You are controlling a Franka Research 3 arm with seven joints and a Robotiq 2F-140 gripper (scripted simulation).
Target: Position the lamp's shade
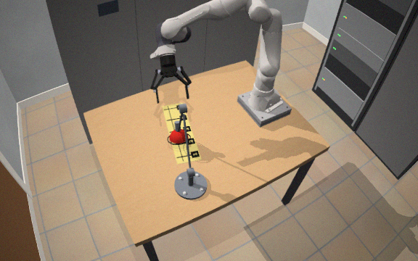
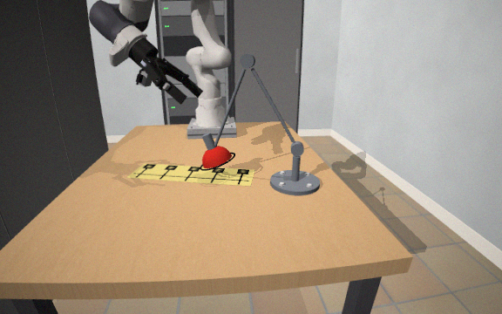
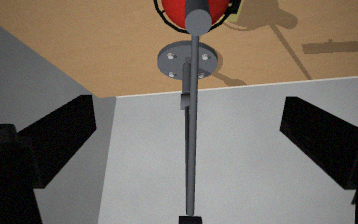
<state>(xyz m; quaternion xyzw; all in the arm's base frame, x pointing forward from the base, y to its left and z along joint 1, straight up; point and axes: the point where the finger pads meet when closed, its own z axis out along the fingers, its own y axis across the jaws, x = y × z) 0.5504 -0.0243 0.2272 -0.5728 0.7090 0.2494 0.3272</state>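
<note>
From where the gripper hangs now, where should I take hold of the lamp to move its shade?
Probably the short grey stem atop the red shade, coming from above on the far-mark side. It juts up free of the thin rods; the open gripper holds nothing.

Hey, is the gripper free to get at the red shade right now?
Probably yes. The open, empty gripper hangs above the strip's far end, and only the lamp's thin arm slants down to the shade, whose near side is bare.
</note>
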